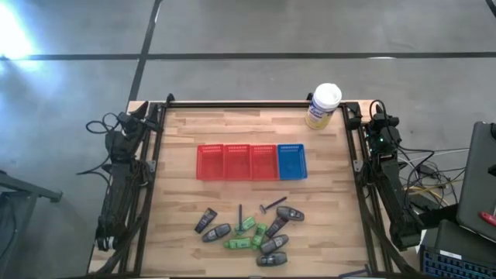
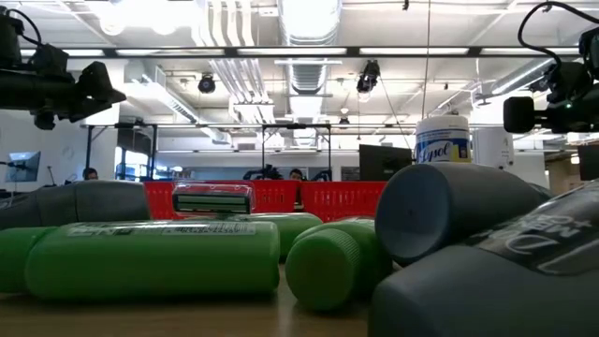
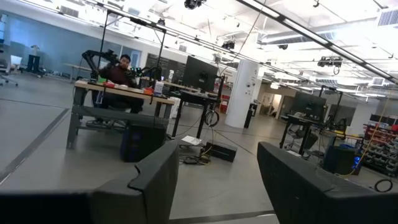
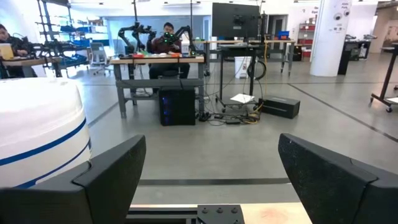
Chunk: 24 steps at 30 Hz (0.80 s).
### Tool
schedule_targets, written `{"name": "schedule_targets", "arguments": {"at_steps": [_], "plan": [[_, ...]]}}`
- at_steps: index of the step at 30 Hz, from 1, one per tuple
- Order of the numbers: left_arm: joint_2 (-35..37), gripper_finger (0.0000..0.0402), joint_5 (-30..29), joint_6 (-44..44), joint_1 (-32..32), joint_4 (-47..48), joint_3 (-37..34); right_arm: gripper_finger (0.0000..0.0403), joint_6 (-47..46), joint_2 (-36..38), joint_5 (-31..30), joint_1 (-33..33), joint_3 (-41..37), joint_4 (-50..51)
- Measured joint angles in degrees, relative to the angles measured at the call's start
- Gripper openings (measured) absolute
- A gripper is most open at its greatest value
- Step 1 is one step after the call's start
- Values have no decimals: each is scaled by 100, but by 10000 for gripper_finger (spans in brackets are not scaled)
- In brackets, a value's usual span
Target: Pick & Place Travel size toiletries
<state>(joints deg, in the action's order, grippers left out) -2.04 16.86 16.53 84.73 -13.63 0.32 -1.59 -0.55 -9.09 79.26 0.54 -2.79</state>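
The left gripper [image 3: 214, 186] stands half open and empty, its two dark fingers [image 3: 149, 186] framing nothing but the room beyond the table. The right gripper [image 4: 211, 180] is spread wide, also empty, with the white-lidded canister [image 4: 37, 137] close beside it. From above, both arms lie folded back along the table's side rails, the left arm [image 1: 124, 178] on its edge, the right arm [image 1: 384, 174] on the other, well away from any work.

The travel size toiletries [image 1: 252, 229] sit bunched at the near edge of the wooden table [image 1: 178, 139]: dark grey bottles [image 1: 291, 215], green tubes [image 1: 246, 225], a dark grey tube [image 1: 205, 221] and two thin razors [image 1: 273, 204]. Several are touching or lying over one another. Behind them, mid-table, runs the row of three red mesh baskets [image 1: 236, 162] with a blue basket [image 1: 291, 161] at its end.

That clutter looks like the trouble. Closing on one piece may drag or roll a neighbour, and the rounded bottles seem likely to skid out of a pinch. The razors lie flat and thin, so fingers may scrape the wood and miss. The pile is near the table edge, so a nudged piece could roll off. The right arm swinging out could also clip the canister.
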Motion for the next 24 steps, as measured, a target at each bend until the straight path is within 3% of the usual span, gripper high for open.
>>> {"name": "schedule_targets", "arguments": {"at_steps": [2, 7, 9, 11, 14, 16, 21, 24], "plan": [[0, 222, 0, 0, 0, -2, 0, 364, -467, 1, 34, 0, 0, 6], [0, 222, 0, 0, 0, -1, 0, 364, -4064, -9, 850, 0, 1, 97], [2, 222, 0, 0, 0, -2, 0, 364, -4974, -56, 1719, -4, 0, 91], [1, 222, 0, 0, -1, 0, 0, 364, -5906, -96, 3048, -21, -1, -162], [0, 222, 0, 0, -1, 1, 0, 364, -6314, -96, 4425, -136, -1, -663], [2, 222, 0, 0, -2, 0, 0, 364, -6742, -52, 5000, -288, 1, -1320], [0, 222, 0, 0, -2, 2, 0, 364, -8002, -25, 5249, -885, 54, -3080], [1, 222, 0, 0, -2, 0, 0, 364, -8224, -26, 5133, -1384, 261, -3147]]}}
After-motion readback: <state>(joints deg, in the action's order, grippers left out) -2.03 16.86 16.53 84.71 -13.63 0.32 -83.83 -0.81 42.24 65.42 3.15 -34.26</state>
